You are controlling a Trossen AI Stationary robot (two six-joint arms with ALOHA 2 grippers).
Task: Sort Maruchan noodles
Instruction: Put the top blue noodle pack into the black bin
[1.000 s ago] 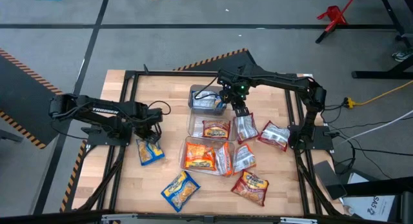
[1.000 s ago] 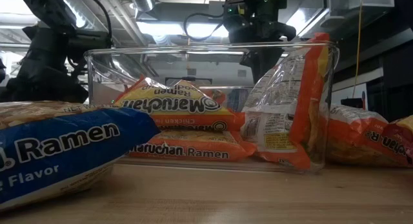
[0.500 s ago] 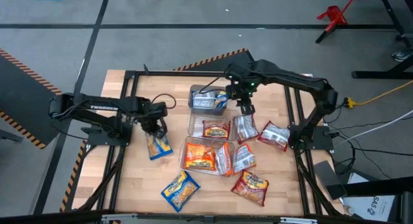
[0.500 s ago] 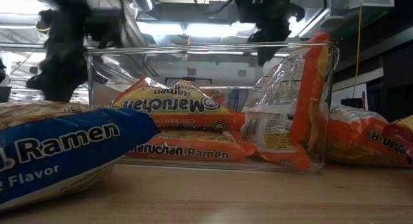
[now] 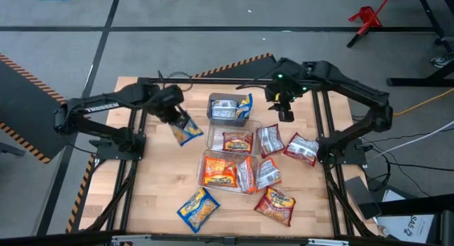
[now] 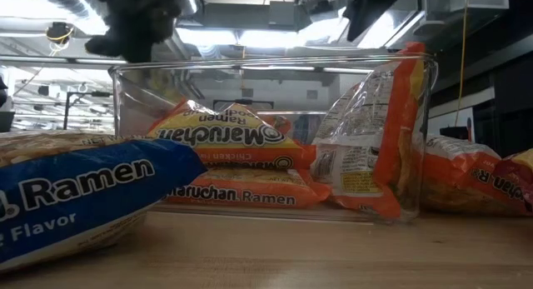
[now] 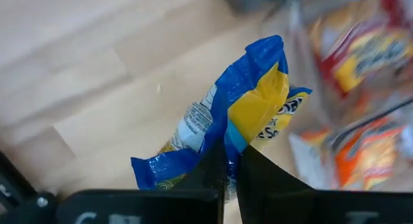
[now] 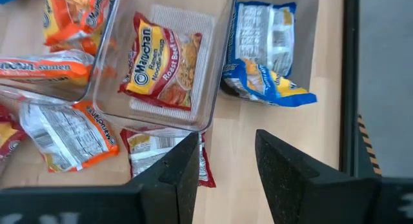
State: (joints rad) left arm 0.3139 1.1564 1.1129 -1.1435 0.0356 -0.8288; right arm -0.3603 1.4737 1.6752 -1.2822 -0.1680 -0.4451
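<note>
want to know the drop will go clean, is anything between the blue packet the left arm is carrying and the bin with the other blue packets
Nothing visible stands in the way. The left pincer holds the blue packet in the air just beside the bin with blue packets, with only bare table between them. The right pincer is empty on the bin's far side.

The left gripper (image 5: 179,120) hung above the pale wooden slatted table (image 5: 156,196), fingers clamped on a packet; the right gripper (image 5: 286,113) hovered over its far side, jaws parted.
</note>
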